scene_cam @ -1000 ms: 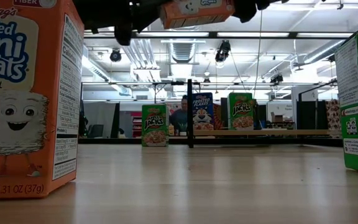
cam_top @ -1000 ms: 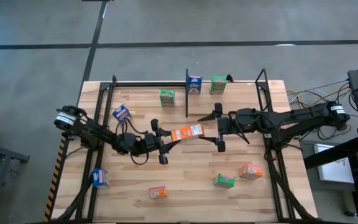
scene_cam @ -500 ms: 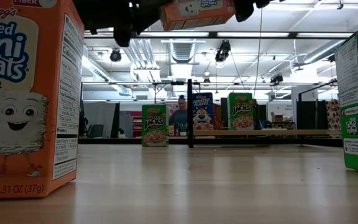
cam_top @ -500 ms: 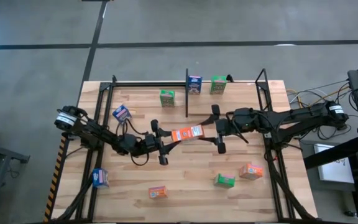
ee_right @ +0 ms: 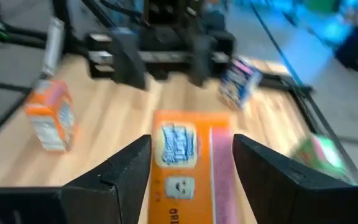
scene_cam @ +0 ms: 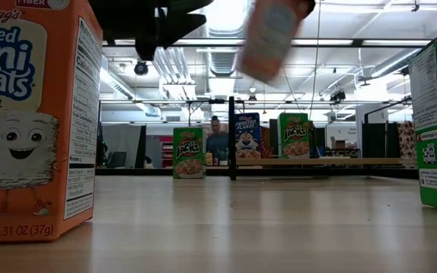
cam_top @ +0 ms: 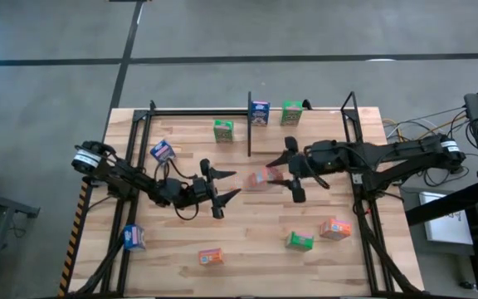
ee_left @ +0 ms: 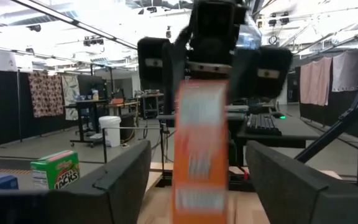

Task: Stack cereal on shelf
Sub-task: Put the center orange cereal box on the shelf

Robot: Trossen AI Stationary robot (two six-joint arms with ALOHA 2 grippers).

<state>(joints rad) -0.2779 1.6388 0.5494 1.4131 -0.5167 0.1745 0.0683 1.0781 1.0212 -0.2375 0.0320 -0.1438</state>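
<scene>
Since a second ago, the orange cereal box (cam_top: 260, 178) has passed from our left hand (cam_top: 222, 190) to our right hand (cam_top: 293, 172): it was bridged between both, and now the left fingers have spread and let go, while the box, blurred with motion, has swung to hang from the right hand alone. Our right hand grips the box at one end, in the air above the middle of the counter (cam_top: 256, 241). In the low view the box (scene_cam: 271, 34) tilts near the top edge, clear of the wood. The left wrist view shows it upright between our open left fingers (ee_left: 120, 180), not touching them, with the right hand above it.

At the far edge of the counter runs the shelf (cam_top: 247, 110), a narrow board with a black upright divider. A blue box (cam_top: 260, 112) and a green box (cam_top: 291, 112) stand on it just right of the divider. Another green box (cam_top: 223, 130) stands on the counter left of the divider, near the shelf.

Other boxes lie scattered: a blue one (cam_top: 162, 150) at far left, a blue one (cam_top: 133, 237) at near left, an orange one (cam_top: 211, 257) near the front, and a green one (cam_top: 299, 241) beside an orange one (cam_top: 334, 228) at near right.
</scene>
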